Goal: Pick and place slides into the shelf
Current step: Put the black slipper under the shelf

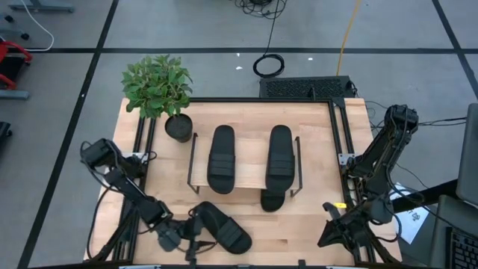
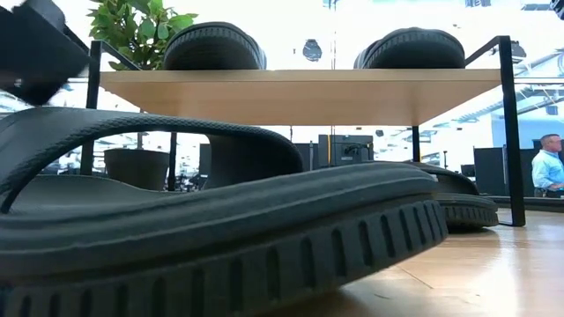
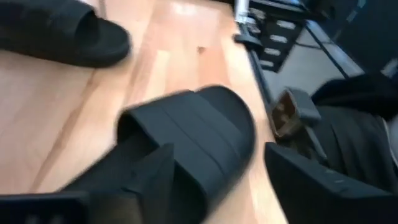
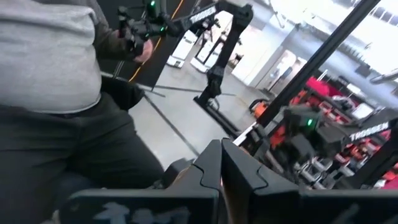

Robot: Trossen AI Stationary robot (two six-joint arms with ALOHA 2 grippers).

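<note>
Two black slides [image 1: 221, 158] [image 1: 279, 155] lie on the shelf's wooden top board [image 1: 250, 161]. A third slide [image 1: 272, 199] rests on the table under the shelf, with one end poking out at the near side. The fourth slide [image 1: 224, 226] lies sole-down on the table near its near edge and fills the low view [image 2: 220, 220]. My left gripper [image 1: 184, 237] is open at that slide's heel end [image 3: 124, 180]. My right gripper [image 1: 332, 223] is shut [image 4: 221, 171] and waits raised over the table's near right part. My left gripper comes slanting down from the table's near-left side at the fourth slide's heel end. One finger [image 3: 158, 180] is over the footbed behind the strap [image 3: 199, 134], and the other finger [image 3: 317, 186] is outside the side wall. I cannot tell whether either finger touches the slide.
A black round pot [image 1: 178, 125] with a green plant [image 1: 157, 84] stands at the table's far left, beside the shelf's left wire frame [image 1: 193, 161]. Bare wood lies right of the shelf [image 1: 321, 164]. A person shows beyond the table [image 2: 551, 167] and close up in the right wrist view [image 4: 56, 74].
</note>
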